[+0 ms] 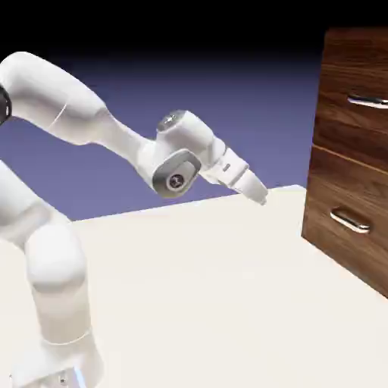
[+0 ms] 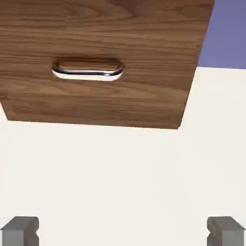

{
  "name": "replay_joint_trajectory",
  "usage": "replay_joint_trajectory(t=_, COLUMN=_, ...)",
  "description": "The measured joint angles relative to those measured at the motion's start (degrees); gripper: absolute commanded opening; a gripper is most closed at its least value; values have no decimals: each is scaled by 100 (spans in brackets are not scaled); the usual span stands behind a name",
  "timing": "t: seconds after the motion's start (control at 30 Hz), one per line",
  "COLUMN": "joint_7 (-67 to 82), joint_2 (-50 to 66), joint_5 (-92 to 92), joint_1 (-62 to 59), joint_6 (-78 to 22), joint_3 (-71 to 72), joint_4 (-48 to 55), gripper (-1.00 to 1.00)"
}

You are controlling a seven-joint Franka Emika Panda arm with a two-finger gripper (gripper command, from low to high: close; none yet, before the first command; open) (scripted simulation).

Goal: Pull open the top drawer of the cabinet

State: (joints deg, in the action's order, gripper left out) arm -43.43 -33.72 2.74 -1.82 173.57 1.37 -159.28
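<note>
Walnut top drawer lies up and right of my gripper, well apart; gripper is wide open, empty, handle horizontal.

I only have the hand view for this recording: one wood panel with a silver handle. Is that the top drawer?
Observer: No. The exterior view shows two fronts on the cabinet. The top drawer sits above the lower drawer, which the hand camera faces.
Operator: Is the top one open at all?
Observer: It looks shut, with its front in line with the one below.
Operator: How near is the arm?
Observer: The fingers hang over the table, clear of the cabinet and lower than the top drawer's handle.
</note>
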Motion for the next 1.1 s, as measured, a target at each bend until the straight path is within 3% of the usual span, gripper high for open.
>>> replay_joint_trajectory(t=1.1, joint_7=-2653, joint_2=-2906, joint_5=7498, joint_1=-6852, joint_6=-1202, joint_3=3749, joint_4=4713, gripper=0)
